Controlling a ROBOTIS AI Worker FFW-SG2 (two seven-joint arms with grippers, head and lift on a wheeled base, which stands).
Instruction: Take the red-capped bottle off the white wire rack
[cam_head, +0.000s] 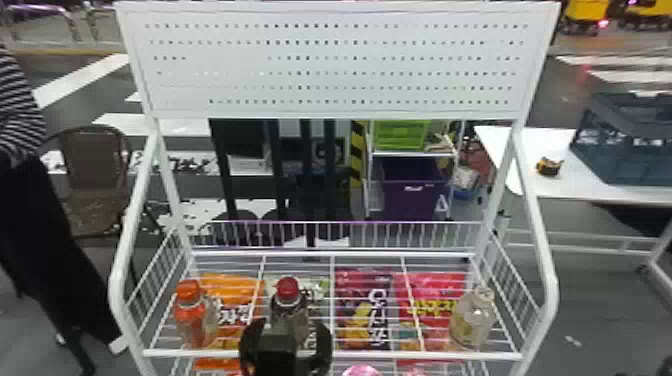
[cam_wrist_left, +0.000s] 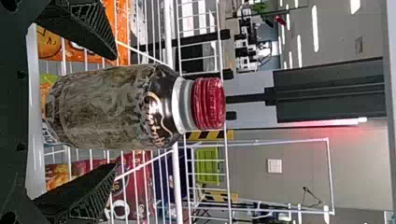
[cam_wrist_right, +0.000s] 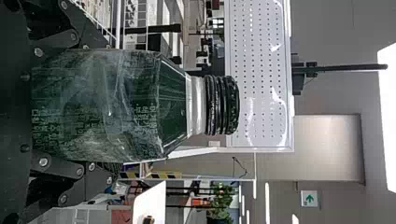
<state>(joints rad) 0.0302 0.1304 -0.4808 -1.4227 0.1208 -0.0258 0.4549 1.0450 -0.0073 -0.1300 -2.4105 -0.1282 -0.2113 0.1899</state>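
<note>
White wire rack (cam_head: 440, 356) holds bottles (cam_head: 471, 322), a chair (cam_head: 95, 175) and table (cam_head: 590, 192) behind

Head view high, facing rack (cam_head: 425, 356) (left wrist's closer)

Glare whitens patches of the white perforated metal panel (cam_wrist_right: 256, 95); far off, slim white ceiling lights (cam_wrist_left: 314, 29) shine, a red glow tints the pale wall (cam_wrist_left: 345, 154), and the grey floor (cam_head: 600, 310) lies dimmer.

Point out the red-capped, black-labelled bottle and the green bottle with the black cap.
Red-capped bottle (cam_wrist_left: 109, 107): left wrist view, middle of its body.
Green bottle (cam_wrist_right: 100, 107): right wrist view, middle of its body.
</note>
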